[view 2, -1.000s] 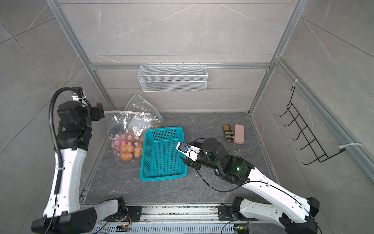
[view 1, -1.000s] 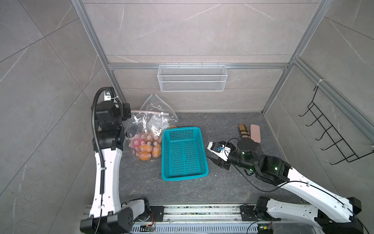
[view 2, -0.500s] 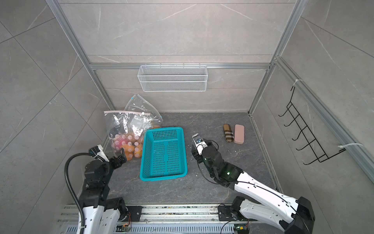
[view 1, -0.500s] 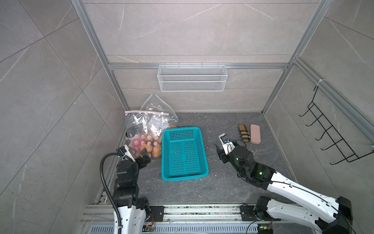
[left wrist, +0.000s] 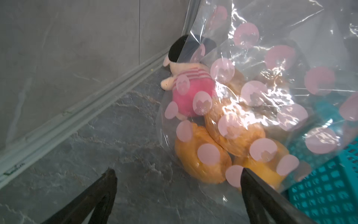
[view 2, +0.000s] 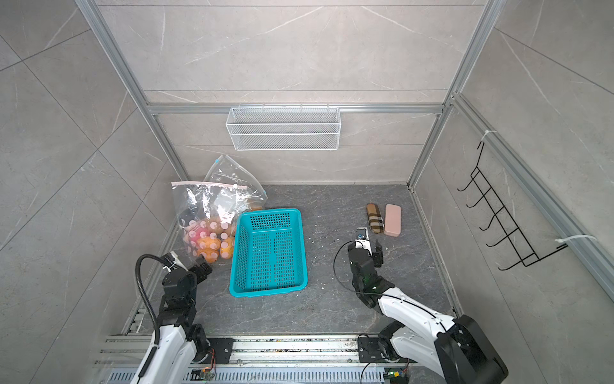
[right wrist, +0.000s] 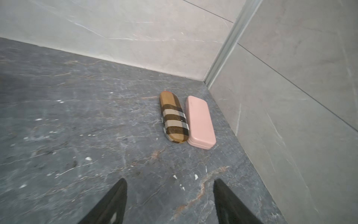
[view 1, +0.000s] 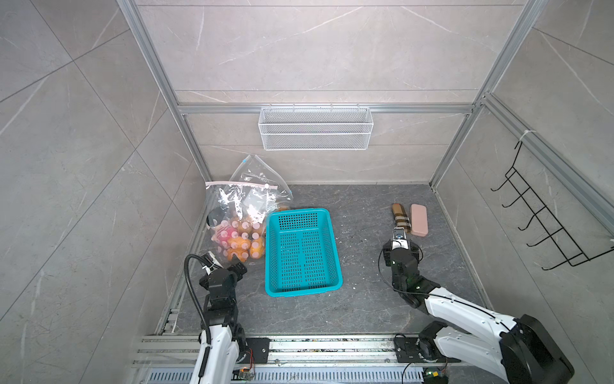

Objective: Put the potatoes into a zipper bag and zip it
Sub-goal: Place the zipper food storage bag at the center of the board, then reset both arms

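Potatoes [view 1: 246, 246] heaped in bottom of clear pink-dotted zipper bag [view 1: 232, 202], on desk [view 1: 365, 299] at robot's far left, by side wall. Bag upright, pressed against left rim of teal basket [view 1: 299, 210]. Along bag top, pink zip strip [view 1: 241, 184] running straight, white slider near its basket-side end; sealed or not, cannot tell. Behind it, second clear bag [view 1: 262, 173] leaning toward back wall. Small orange-brown bit [view 1: 282, 208] at basket's far corner under that bag, too small to identify. Beside potatoes on wall side, pink plush doll [left wrist: 190, 93], head poking past bag edge in left wrist view; inside film or behind it, cannot tell. Left end effector [left wrist: 177, 170] spread wide, low over desk just short of bag, pinching nothing; one fingertip [left wrist: 249, 182] overlapping bag's lower edge in wrist view, contact unclear. Right end effector [right wrist: 170, 180] also spread, nothing between fingers, over desk on right side, well apart from bag and basket. Points toward plaid glasses case [right wrist: 173, 116] and pink case [right wrist: 199, 122], lying side by side and touching, near right wall. On back wall, white wire shelf [view 1: 315, 128]; on right wall, black hook rack [view 1: 548, 229].
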Motion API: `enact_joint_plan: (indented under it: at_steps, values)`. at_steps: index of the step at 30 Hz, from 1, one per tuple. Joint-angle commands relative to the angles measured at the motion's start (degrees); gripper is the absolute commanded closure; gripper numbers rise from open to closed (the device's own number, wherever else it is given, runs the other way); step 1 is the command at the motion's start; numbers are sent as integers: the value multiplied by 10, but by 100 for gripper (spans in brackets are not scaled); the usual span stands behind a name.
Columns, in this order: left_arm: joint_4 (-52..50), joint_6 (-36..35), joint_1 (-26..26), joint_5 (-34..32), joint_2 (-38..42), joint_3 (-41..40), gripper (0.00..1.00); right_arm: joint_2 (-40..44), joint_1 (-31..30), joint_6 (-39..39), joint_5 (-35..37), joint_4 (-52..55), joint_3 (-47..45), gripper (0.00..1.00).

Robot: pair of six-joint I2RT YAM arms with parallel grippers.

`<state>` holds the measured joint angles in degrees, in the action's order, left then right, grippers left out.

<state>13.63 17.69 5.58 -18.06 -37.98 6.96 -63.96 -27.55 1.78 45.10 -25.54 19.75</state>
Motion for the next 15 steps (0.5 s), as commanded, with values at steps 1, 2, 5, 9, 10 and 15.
enact_joint_plan:
  at_steps: [1,2,5,9,10,15]
  values:
    - [218,-112,-5,-46,-119,-11,0,-44,56,-40,-39,-114,-24,29]
    - [260,-121,-5,-44,-152,-12,1,-60,72,-51,-51,-134,-30,29]
    - [317,-117,-5,9,-206,-6,1,-100,84,-36,-64,-211,-38,29]
    - [322,-140,-5,45,-299,50,1,-189,119,-20,-84,-326,-35,28]
    - [285,-144,-5,60,-316,76,1,-198,122,-10,-93,-332,-29,29]
    - [254,-151,-8,120,-374,134,1,-198,127,-4,-158,-279,-11,34]
